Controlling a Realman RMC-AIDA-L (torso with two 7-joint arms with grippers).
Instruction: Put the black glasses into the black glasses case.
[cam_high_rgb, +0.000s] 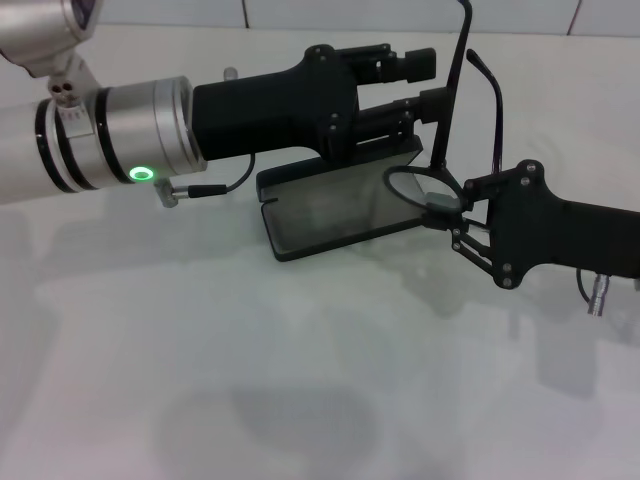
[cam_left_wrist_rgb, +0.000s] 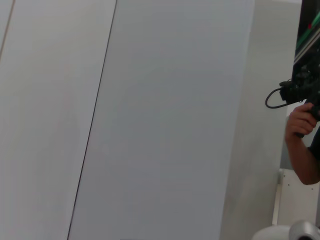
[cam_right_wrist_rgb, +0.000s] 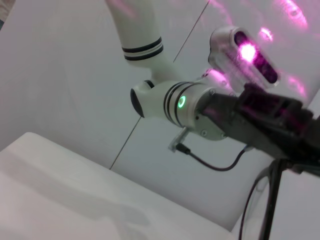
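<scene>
- The black glasses (cam_high_rgb: 470, 140) are sitting above the right end of the black glasses case (cam_high_rgb: 340, 205); lens front is hanging low over the lining, both temple arms are pointing up and away toward the far edge of the table (cam_high_rgb: 300, 400); long axis is running near to far, steeply tilted.
- The right gripper (cam_high_rgb: 442, 208) is reaching in from the right, fingers clamped on the frame at the lens rim; whether the frame is touching the case cannot be told.
- The case is lying open, grey lining facing up, long axis running left to right with the right end farther away; its far part is hidden behind the left gripper (cam_high_rgb: 425, 85).
- The left gripper is stretching across above the case's far edge; fingers are standing apart, one above the other, the lower one beside a temple arm; contact cannot be told.
- Right wrist view is showing the left arm and gripper, and a cut-off piece of lens and temple; left wrist view is showing wall panels and a person's hand (cam_left_wrist_rgb: 300, 122) at the edge.
</scene>
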